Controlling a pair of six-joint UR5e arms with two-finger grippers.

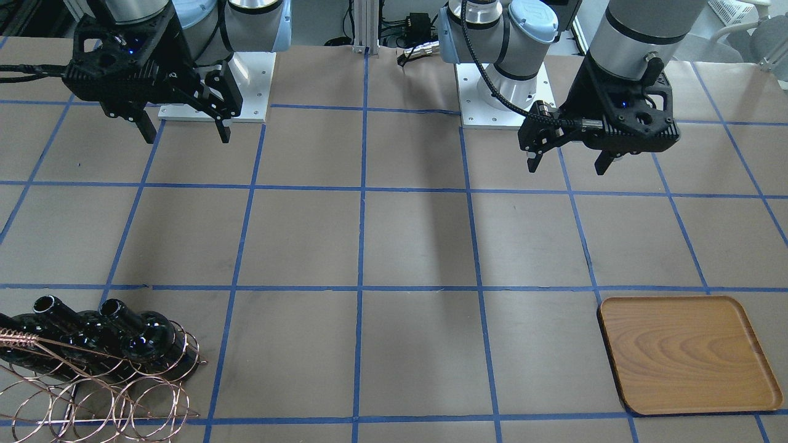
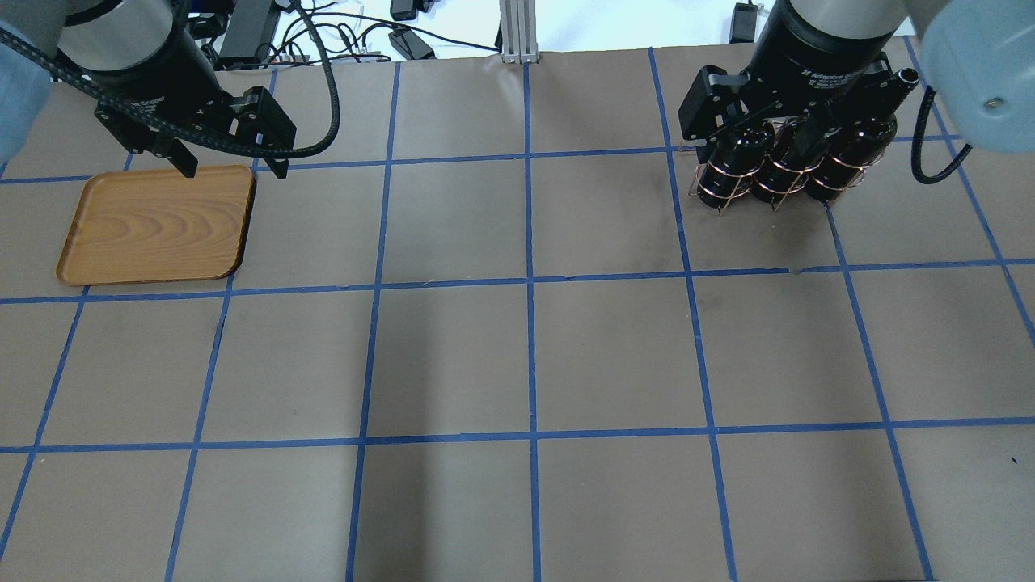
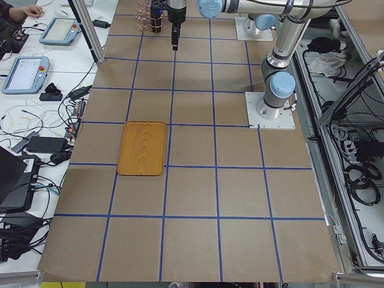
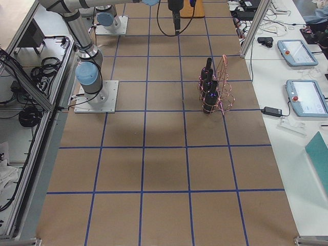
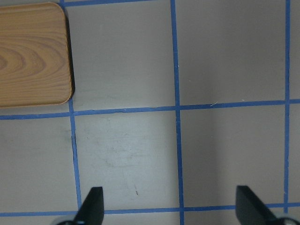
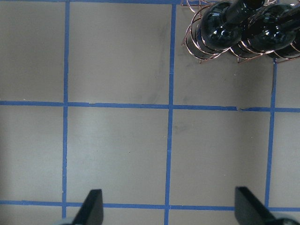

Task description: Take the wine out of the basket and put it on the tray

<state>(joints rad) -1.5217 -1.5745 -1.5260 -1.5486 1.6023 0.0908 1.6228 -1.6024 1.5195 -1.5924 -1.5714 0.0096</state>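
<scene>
Three near-black wine bottles (image 1: 144,335) stand upright in the copper wire basket (image 1: 92,400), at the table's far edge on my right side. They also show in the overhead view (image 2: 845,158) and the right wrist view (image 6: 220,30). The wooden tray (image 1: 686,354) lies bare at the far edge on my left side. My right gripper (image 1: 186,136) is open and empty, high up and on the robot's side of the basket. My left gripper (image 1: 567,167) is open and empty, high up and on the robot's side of the tray (image 2: 154,226).
The table is covered in brown paper with a blue tape grid (image 2: 530,291). The arm bases (image 1: 505,92) stand at the robot's edge. Cables (image 2: 348,36) and operator pendants (image 4: 307,97) lie off the table.
</scene>
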